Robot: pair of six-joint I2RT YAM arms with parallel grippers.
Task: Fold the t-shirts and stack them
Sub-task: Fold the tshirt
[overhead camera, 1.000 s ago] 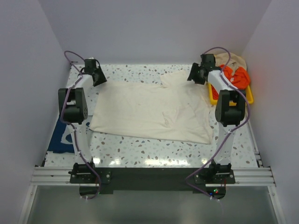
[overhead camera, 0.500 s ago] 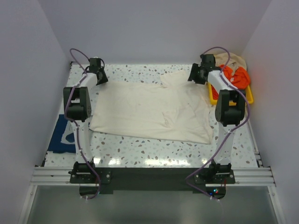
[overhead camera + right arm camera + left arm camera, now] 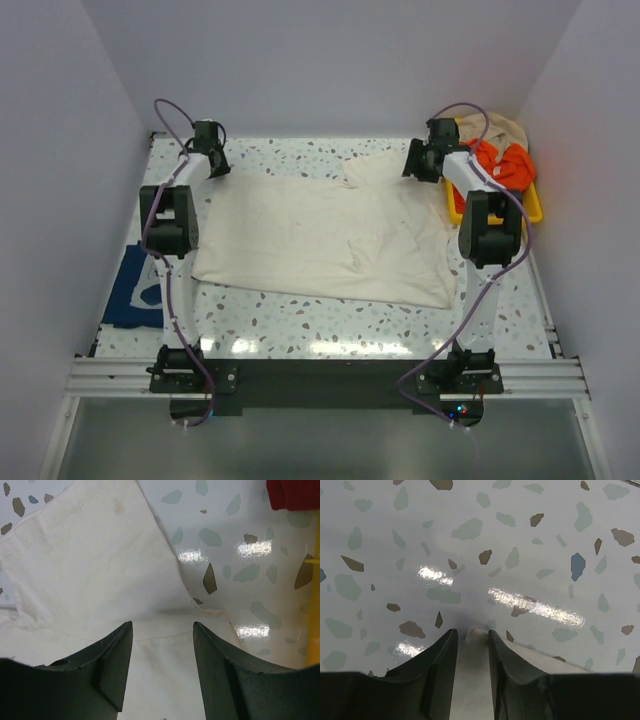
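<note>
Narrowly, left jaws straddle cream t-shirt (image 3: 320, 235) corner, grip unclear; right jaws gape.

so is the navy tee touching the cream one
Apart. The top view shows bare speckled table between the navy tee and the cream tee.

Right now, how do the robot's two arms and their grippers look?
Both the left arm and the right arm have white links with bulky black joint housings. A thin purple cable loops along each. The left gripper and right gripper each have two dark, matte, tapering fingers. The black bases sit on a silver rail.
</note>
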